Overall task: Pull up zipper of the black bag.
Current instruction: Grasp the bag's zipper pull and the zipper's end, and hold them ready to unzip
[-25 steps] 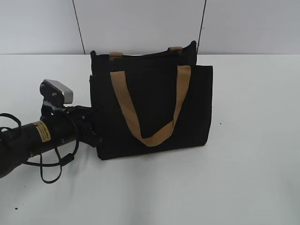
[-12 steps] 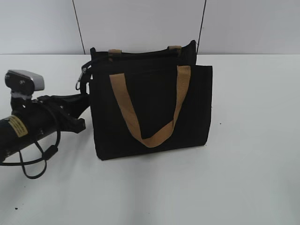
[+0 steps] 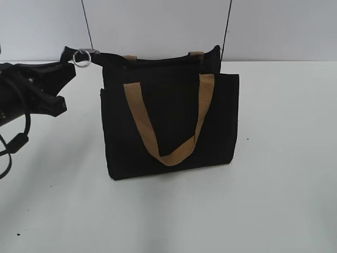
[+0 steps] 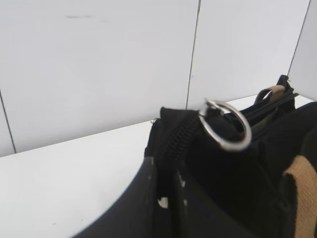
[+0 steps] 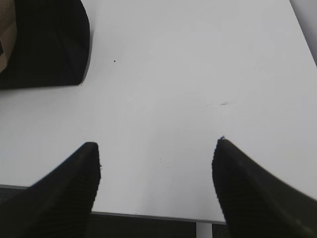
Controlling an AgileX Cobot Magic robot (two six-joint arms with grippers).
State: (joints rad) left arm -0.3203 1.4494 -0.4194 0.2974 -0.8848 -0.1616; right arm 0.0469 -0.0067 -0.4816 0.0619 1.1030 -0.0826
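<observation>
The black bag (image 3: pixel 174 105) stands upright on the white table, its tan strap (image 3: pixel 142 121) hanging down the front. The zipper (image 3: pixel 81 57), a silver ring on a black zip line, is stretched out just past the bag's top left corner. My left gripper (image 3: pixel 67 55) is at that corner, level with the bag's top. In the left wrist view its jaws (image 4: pixel 166 166) are shut on the black zip line, with the zipper's ring (image 4: pixel 233 147) just beyond the tips and the bag (image 4: pixel 237 183) to the right. My right gripper (image 5: pixel 156 148) is open and empty over the table's edge, with the bag's corner (image 5: pixel 49 44) at its far left.
The white table (image 3: pixel 284 168) spreads around the bag. A white panelled wall (image 3: pixel 158 26) stands close behind it. The left arm's black cable (image 3: pixel 16 142) hangs at the left edge. The right arm does not show in the exterior view.
My left gripper has risen from low beside the bag's left side to the level of its top and moved left. The silver ring has travelled up the bag's left end with it.
</observation>
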